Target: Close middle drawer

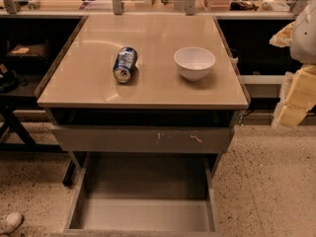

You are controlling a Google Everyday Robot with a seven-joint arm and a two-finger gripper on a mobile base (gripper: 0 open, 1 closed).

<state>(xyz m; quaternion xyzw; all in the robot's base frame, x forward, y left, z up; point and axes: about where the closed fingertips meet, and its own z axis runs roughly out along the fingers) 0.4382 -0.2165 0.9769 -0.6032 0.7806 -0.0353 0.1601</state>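
The middle drawer (pixel 143 201) is a wide, shallow grey box with thin side walls. It is pulled far out toward the camera below the table, and its inside is bare. Its plain front (pixel 138 233) is just visible at the bottom edge of the view. Above it is the taller grey front with pale scratch marks (pixel 143 139), standing slightly out from under the tabletop. My gripper (pixel 290 75) is at the right edge of the view, well above the height of the tabletop. It is well to the right of the drawers and higher than them, touching nothing.
On the beige tabletop (pixel 148 90) a blue can (pixel 125 64) lies on its side left of a white bowl (pixel 194 62). A cluttered shelf runs along the back. Dark table legs stand at the left, with a white shoe (pixel 9 222) on the speckled floor.
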